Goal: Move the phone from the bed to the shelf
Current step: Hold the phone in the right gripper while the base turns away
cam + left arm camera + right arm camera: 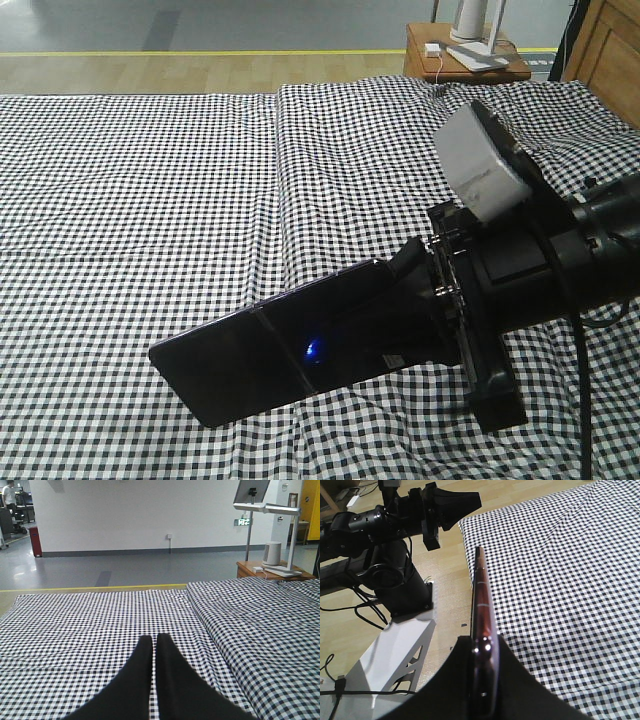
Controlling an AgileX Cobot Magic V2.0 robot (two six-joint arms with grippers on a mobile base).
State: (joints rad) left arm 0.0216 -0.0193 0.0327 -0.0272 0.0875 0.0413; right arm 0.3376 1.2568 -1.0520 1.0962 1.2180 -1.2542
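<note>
One glossy black rectangular phone (285,350) clamped at one end by right end effector (405,292), raised over one black-and-white gingham bed (150,180). Left end effector (154,656): fingers together, empty.

A white lamp base (478,55) and small white box (432,48) sit on the bedside table (418,66).

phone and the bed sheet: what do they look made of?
The flat glossy black phone: probably a glass face, mirror-smooth, since it reflects a blue light spot. Its pinkish rim looks like metal and glints edge-on in the right wrist view. The black-and-white checked bed sheet: woven fabric, possibly cotton, matte, with soft folds and creases.
</note>
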